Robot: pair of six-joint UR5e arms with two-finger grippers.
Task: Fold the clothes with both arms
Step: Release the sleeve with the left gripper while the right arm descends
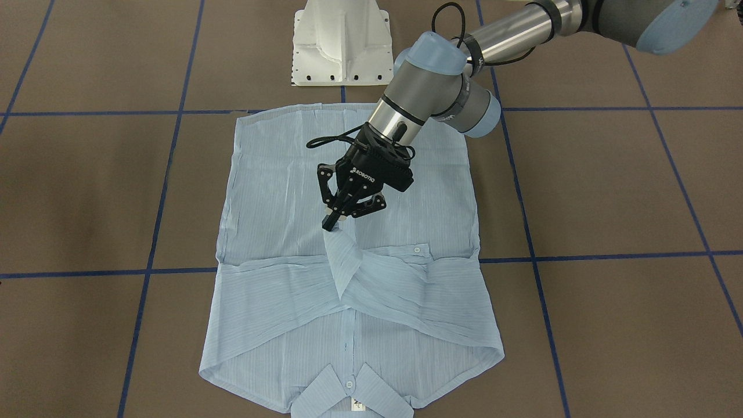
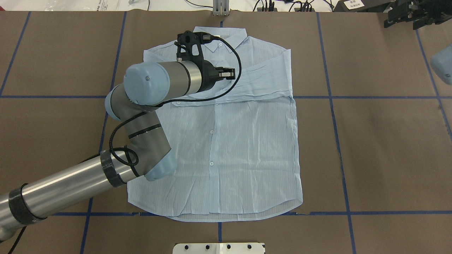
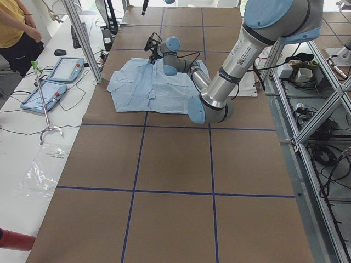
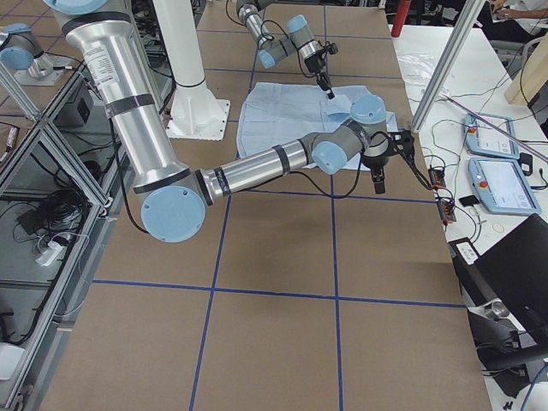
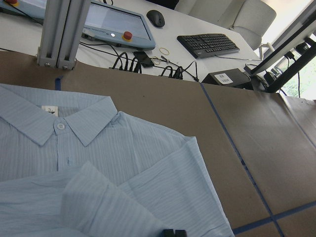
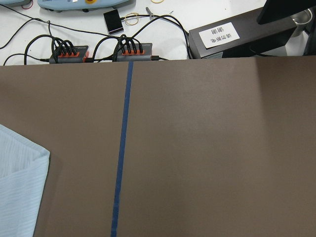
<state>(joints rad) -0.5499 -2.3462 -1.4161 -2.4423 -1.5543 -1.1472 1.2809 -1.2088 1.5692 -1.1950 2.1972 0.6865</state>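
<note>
The shirt (image 1: 278, 191), thin pale blue cloth with fine stripes and light creases, lay flat and buttoned in the middle of the tabletop (image 1: 609, 191), front up, its pointed collar (image 1: 348, 392) at the edge far from the robot and its curved hem near the white pedestal base (image 1: 342, 43). Both sleeves were folded in across the chest, forming a shallow crossed band. The left claw (image 1: 332, 223), black and angular, was pinched together on the end of one sleeve (image 1: 348, 261), pulling it up into a narrow peak over the button placket (the rest of the shirt stayed flat on the surface). The left arm (image 1: 511, 32), a smooth silver tube with pale blue caps, reached in over the cloth. The right claw (image 2: 404, 16) hung off beyond the shirt near the tabletop's far corner; it was spread wide open. The tabletop was matte brown, gridded with blue tape lines (image 1: 638, 254).
</note>
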